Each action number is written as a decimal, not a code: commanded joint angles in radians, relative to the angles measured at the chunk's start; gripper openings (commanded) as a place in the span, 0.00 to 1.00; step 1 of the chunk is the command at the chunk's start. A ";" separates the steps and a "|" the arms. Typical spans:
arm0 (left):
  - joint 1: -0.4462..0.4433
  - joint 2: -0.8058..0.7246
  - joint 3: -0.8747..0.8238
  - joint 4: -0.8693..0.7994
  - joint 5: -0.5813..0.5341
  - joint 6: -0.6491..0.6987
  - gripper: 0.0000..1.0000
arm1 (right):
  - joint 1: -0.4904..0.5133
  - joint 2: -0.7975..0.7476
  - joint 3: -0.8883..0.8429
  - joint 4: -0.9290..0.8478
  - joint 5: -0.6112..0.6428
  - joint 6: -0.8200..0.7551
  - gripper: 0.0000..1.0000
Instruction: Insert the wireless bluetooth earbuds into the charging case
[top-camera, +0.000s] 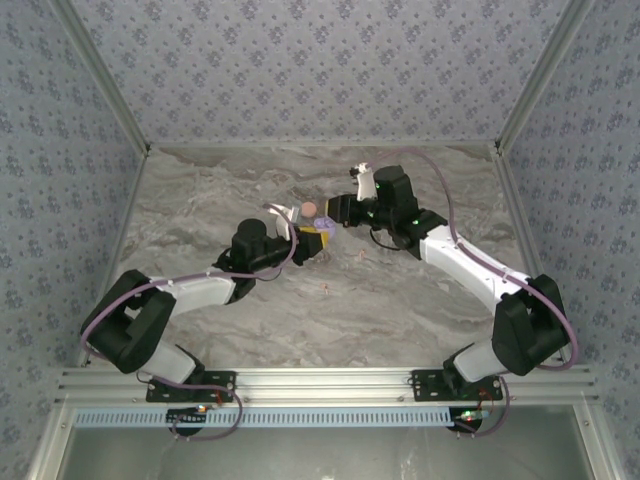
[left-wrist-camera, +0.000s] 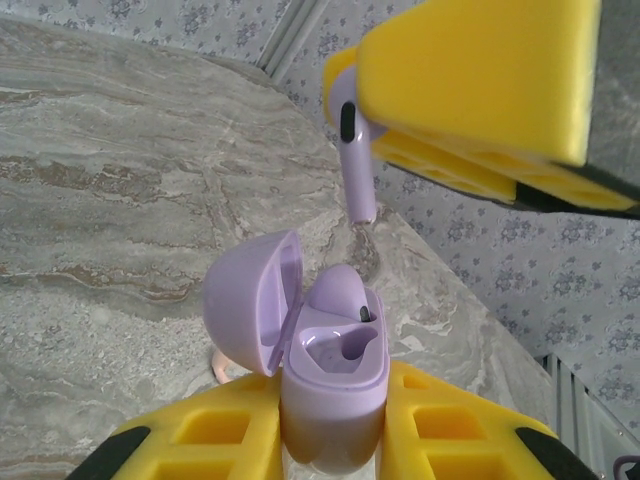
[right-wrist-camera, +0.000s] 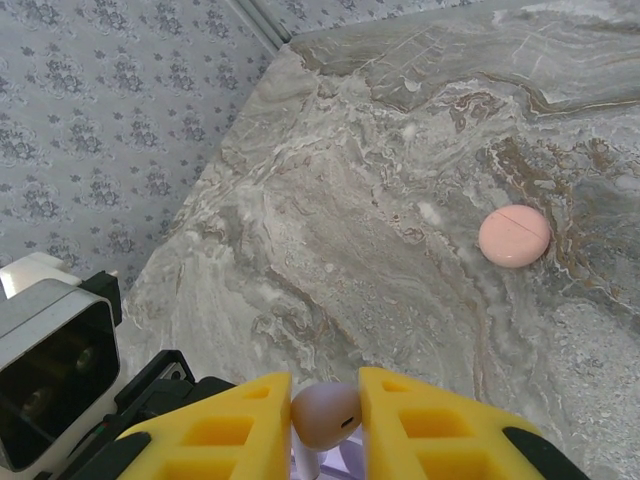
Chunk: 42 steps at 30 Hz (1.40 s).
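Progress: we see one lilac earbud (left-wrist-camera: 345, 290) seated in the open charging case (left-wrist-camera: 332, 385) our left gripper (left-wrist-camera: 335, 445) clamps; our right gripper (right-wrist-camera: 325, 420) pinches the second earbud (left-wrist-camera: 358, 170) above the empty socket (left-wrist-camera: 335, 352).

Earbud (right-wrist-camera: 325, 415) stem apparently cut by bottom edge.

Bright, even diffuse light; faint soft shadows on grey marbled stone tabletop (top-camera: 200, 190). Top view grainy. Near yellow foam finger pads (left-wrist-camera: 480, 70) slightly blurred up close.
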<state>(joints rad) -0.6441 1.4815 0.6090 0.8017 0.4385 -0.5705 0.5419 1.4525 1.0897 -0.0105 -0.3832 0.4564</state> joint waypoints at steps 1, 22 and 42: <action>-0.009 -0.017 0.038 0.034 0.012 -0.014 0.24 | 0.008 -0.026 0.012 0.014 -0.014 -0.021 0.25; -0.014 -0.057 0.042 0.002 -0.033 -0.012 0.24 | 0.030 -0.025 0.001 -0.003 -0.014 -0.042 0.25; -0.013 -0.078 0.041 -0.014 -0.061 -0.011 0.24 | 0.041 -0.022 0.007 -0.031 -0.006 -0.061 0.25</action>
<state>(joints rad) -0.6510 1.4395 0.6128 0.7776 0.3958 -0.5781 0.5751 1.4525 1.0897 -0.0257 -0.3828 0.4175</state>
